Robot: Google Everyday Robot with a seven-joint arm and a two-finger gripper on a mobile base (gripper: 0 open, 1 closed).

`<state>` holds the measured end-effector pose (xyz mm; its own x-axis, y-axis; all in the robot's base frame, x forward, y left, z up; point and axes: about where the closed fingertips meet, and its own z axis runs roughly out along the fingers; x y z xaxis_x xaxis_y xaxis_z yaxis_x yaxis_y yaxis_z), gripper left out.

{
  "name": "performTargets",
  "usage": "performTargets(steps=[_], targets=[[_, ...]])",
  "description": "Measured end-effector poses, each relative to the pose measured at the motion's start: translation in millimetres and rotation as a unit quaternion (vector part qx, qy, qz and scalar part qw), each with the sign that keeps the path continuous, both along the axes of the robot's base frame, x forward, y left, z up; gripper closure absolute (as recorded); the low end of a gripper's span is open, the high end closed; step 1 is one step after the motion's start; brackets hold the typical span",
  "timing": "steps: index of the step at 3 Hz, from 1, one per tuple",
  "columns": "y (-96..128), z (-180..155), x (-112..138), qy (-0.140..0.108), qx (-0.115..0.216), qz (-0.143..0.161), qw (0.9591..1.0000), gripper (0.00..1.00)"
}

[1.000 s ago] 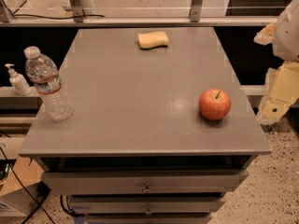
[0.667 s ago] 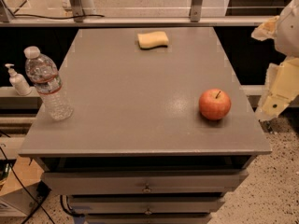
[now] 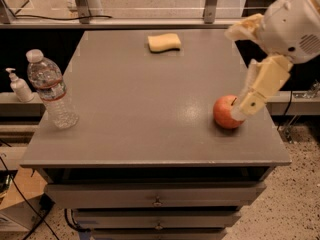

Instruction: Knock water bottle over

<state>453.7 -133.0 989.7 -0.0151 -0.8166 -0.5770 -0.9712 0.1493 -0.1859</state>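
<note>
The robot arm is cut off by the top and right borders, so only its white end and the gripper [image 3: 232, 74] can be seen, above and to the right of the apple [image 3: 224, 113]. Its jaws stand wide apart, and the lower finger [image 3: 260, 86] hides the right side of the apple; if it touches the fruit, I cannot tell. The water bottle [image 3: 51, 90] stands upright, well apart from the apple, far to its left near the left edge of the grey table [image 3: 140, 114]. A yellow sponge [image 3: 164, 42] lies beyond the apple, near the far edge. A small pump dispenser [image 3: 19, 85] stands further left than the bottle, off the table. Below the apple's side are drawers [image 3: 157, 196], the lowest one cut off, and a speckled floor [image 3: 295, 204].
</note>
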Motion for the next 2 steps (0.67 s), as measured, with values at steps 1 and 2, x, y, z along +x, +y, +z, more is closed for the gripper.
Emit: performTargets(steps=[1, 2], targets=[[24.0, 11.2, -7.0, 0.01, 0.048, 0.02, 0.9986, 0.0], [24.0, 11.4, -7.0, 0.01, 0.048, 0.02, 0.9986, 0.0]])
